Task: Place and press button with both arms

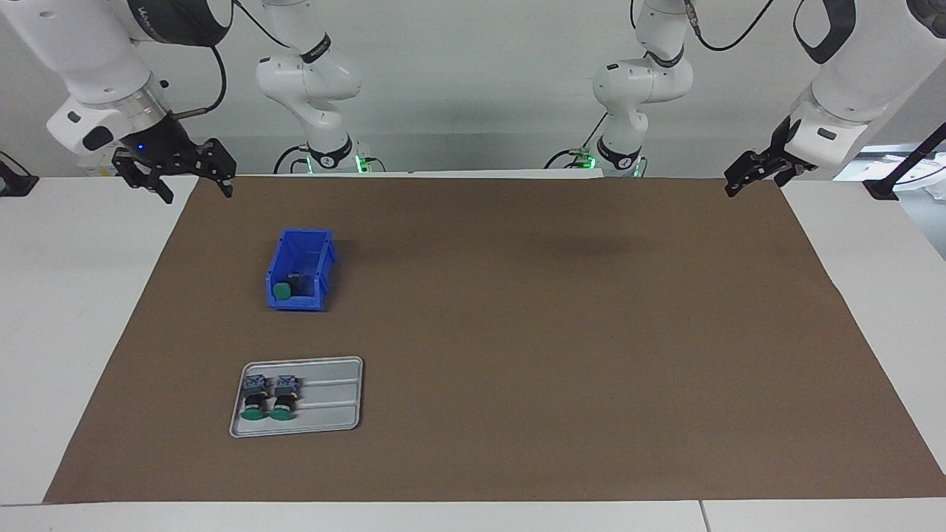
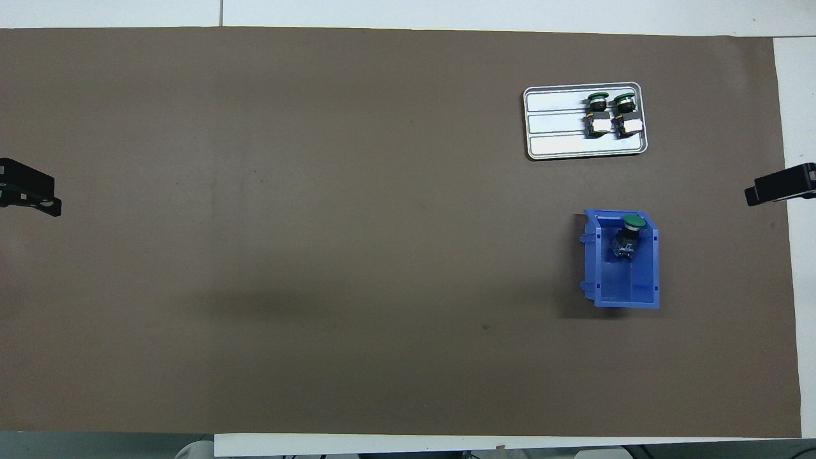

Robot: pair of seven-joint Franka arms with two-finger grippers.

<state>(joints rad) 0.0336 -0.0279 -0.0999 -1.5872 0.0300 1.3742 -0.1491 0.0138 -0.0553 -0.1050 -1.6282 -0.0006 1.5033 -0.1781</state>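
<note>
Waiting tools, buttons at the right arm's end

Facing view: a brown mat [image 1: 517, 332] covers the surface. A blue bin [image 1: 299, 270] holds one button [image 1: 283, 290]; farther from the robots, a grey tray [image 1: 332, 399] carries two more buttons [image 1: 267, 399]. The right tool [image 1: 177, 174] hangs open by the mat's side edge, well apart from the bin. The left tool [image 1: 754, 174] hangs open by the mat's side edge at the left arm's end.

Overhead view: nothing lies between bin [image 2: 637, 287] and tray [image 2: 554, 121]. The right tool [image 2: 781, 185] and left tool [image 2: 29, 194] show at the edges.

green-capped button [image 1: 284, 289] – in blue bin [image 1: 323, 258]
</note>
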